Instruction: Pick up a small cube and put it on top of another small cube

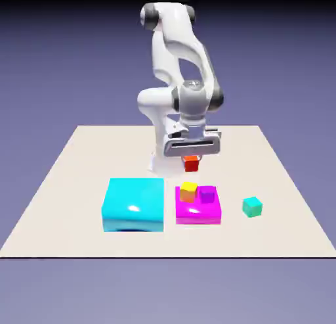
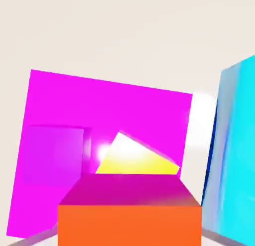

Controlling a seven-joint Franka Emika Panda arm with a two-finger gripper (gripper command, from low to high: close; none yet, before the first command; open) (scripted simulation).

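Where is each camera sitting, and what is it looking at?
Exterior view: it sits off the robot, above the table, facing the white arm; the end effector holds the small red-orange cube.
Hand view: it rides on the hand, looking down past the held cube; the end effector itself is hidden.
Shared: the red-orange cube, the pink block, the yellow-topped cube, the purple cube and the big cyan block.
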